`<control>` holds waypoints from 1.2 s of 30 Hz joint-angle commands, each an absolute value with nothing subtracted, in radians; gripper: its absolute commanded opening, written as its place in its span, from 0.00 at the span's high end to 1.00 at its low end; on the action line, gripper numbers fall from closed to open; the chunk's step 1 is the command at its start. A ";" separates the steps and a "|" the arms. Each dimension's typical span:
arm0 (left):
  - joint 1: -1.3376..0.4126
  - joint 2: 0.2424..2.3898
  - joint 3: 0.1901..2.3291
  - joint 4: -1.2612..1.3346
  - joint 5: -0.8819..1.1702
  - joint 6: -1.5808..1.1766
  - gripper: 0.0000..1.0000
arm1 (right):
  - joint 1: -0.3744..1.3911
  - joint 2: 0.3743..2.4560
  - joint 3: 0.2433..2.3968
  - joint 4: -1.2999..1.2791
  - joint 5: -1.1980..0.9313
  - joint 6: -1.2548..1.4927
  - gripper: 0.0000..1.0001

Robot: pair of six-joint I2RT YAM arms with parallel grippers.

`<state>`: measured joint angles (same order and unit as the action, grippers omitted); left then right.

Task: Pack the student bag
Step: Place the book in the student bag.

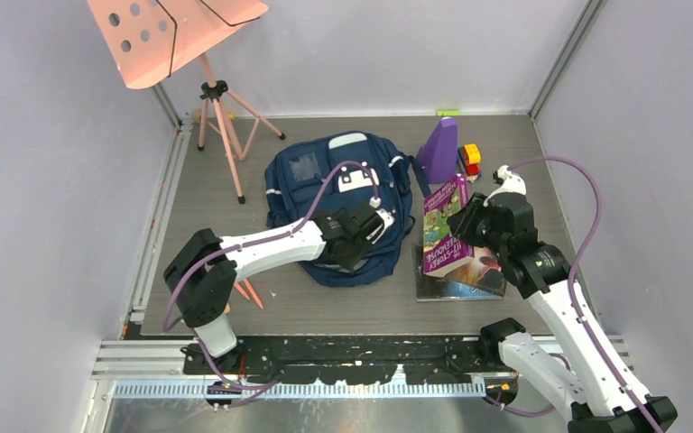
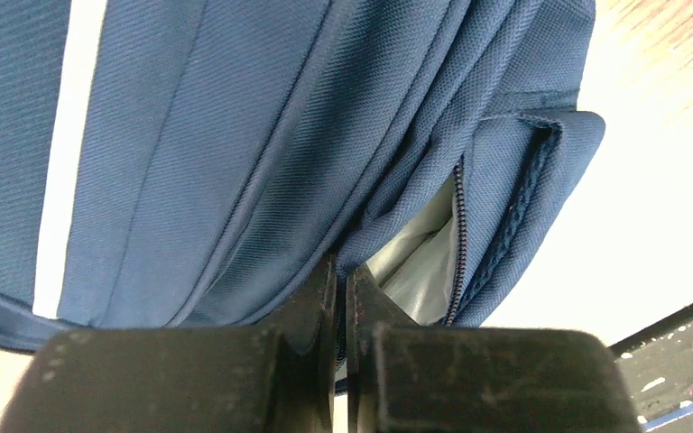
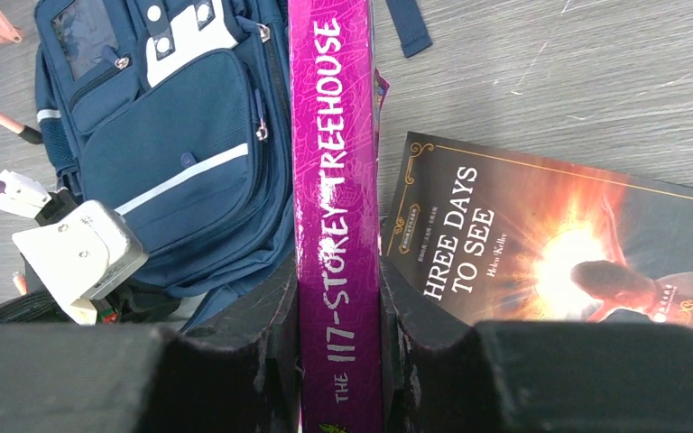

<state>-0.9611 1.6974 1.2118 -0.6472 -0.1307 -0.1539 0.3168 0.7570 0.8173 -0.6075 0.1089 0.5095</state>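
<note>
Grey wooden surface (image 1: 207, 194) carries the student bag (image 1: 302, 180) at its middle. Left claw (image 2: 341, 298) pinches fabric beside the bag's zip opening, and right claw (image 3: 338, 307) clamps the purple book (image 3: 336, 135). Loading seems underway. Next, the mouth needs lifting wider so the book can slide in.

The grey wood-grain table (image 1: 217, 207) carries the navy student bag (image 1: 293, 194) near its middle, with a dark book (image 1: 465, 280) flat just to its right. Behind that book stand a purple wedge (image 1: 440, 149) and a small red-and-yellow toy (image 1: 470, 159). A pink tripod stand (image 1: 226, 135) is planted back left, and orange pencils (image 1: 251, 292) lie near the front edge
</note>
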 commanded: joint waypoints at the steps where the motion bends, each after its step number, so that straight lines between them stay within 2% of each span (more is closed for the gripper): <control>1: -0.965 1.604 1.280 -0.604 -0.263 -0.185 1.00 | 0.318 0.749 0.843 -0.515 0.042 0.563 1.00; 6: -0.965 1.509 1.429 -0.623 -0.374 -0.163 1.00 | 0.318 0.806 0.863 -0.539 -0.071 0.629 0.99; 10: -0.962 1.475 1.525 -0.603 -0.436 -0.124 1.00 | 0.322 0.860 0.877 -0.500 -0.196 0.804 0.99; 14: -0.941 1.468 1.580 -0.566 -0.454 -0.113 1.00 | 0.356 0.860 0.824 -0.407 -0.186 0.927 0.99; 22: -0.929 1.426 1.569 -0.526 -0.350 -0.114 1.00 | 0.434 0.875 0.677 -0.112 -0.082 1.120 0.99; 31: -0.891 1.404 1.551 -0.541 -0.205 -0.163 1.00 | 0.525 1.154 0.719 0.245 0.039 1.179 0.99; 36: -0.824 1.414 1.591 -0.618 -0.040 -0.213 1.00 | 0.535 1.309 0.706 0.497 0.095 1.212 0.99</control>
<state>-0.8684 1.4689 1.5318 -0.6487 -0.1963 -0.1566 0.5282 1.2449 0.6605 0.1284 0.0113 1.1522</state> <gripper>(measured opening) 0.026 0.333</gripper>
